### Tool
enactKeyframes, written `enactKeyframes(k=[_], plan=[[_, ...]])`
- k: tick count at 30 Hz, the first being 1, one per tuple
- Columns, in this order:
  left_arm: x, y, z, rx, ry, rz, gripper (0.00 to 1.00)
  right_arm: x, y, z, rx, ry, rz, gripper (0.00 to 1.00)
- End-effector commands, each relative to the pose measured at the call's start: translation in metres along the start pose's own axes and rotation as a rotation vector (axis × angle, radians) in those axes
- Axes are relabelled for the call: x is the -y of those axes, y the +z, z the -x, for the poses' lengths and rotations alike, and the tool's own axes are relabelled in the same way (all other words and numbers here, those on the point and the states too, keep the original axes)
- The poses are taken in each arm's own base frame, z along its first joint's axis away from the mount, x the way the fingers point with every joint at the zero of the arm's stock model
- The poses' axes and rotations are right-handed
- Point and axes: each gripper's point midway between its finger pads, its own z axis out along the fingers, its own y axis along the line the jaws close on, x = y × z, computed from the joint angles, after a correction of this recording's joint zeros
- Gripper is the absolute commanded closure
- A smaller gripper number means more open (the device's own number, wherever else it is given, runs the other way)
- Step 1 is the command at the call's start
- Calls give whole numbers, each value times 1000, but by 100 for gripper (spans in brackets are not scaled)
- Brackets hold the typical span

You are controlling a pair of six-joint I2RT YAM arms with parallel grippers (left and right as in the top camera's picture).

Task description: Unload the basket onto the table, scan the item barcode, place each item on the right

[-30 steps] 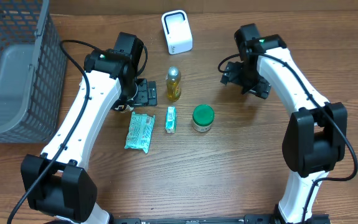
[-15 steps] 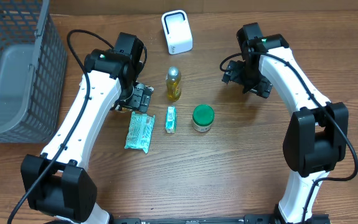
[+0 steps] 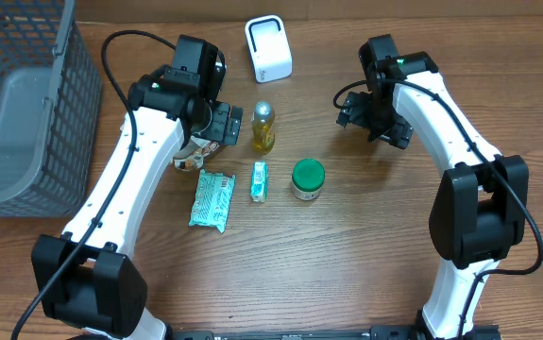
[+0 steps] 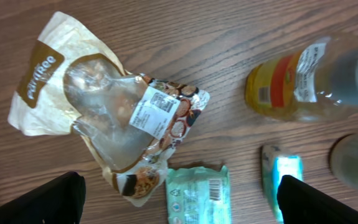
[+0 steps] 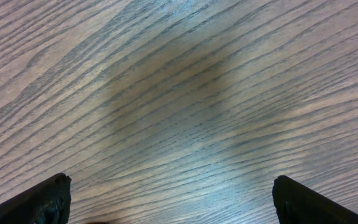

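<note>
Snack pouch point(image 4: 101, 115) lay flat on desk point(image 4: 185, 37) just under left tool point(image 4: 182, 199), offset twd one finger, long axis diag. to the jaws, barcode label point(image 4: 155, 112) up. Left tool wide, empty, nearer arm; right tool point(image 5: 172, 202) wide, well apart.

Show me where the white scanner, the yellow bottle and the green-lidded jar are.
white scanner point(image 3: 270, 57), overhead view, on its front face.
yellow bottle point(image 3: 263, 132), overhead view, on its body.
green-lidded jar point(image 3: 308, 175), overhead view, on its lid.
</note>
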Motion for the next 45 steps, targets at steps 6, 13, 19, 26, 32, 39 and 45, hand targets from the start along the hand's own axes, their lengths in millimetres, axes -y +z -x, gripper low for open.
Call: enactKeyframes(k=[6,13,19,26,32,39,45], plan=[[-65,0,-1,6,-277,-80,0,-4,-19,10,52,4,30,0],[-115,-3,-12,10,-362,-87,0,-4,-19,10,52,4,29,0],[-119,-4,-13,12,-373,-91,0,-4,-19,10,52,4,30,0],[-119,-4,-13,12,-374,-91,0,-4,-19,10,51,4,30,0],[-119,-4,-13,12,-374,-91,1,-4,-19,10,51,4,30,0],[-119,-4,-13,12,-374,-91,0,-4,-19,10,51,4,30,0],[-119,-4,-13,12,-374,-88,0,-4,-19,10,52,4,30,0]])
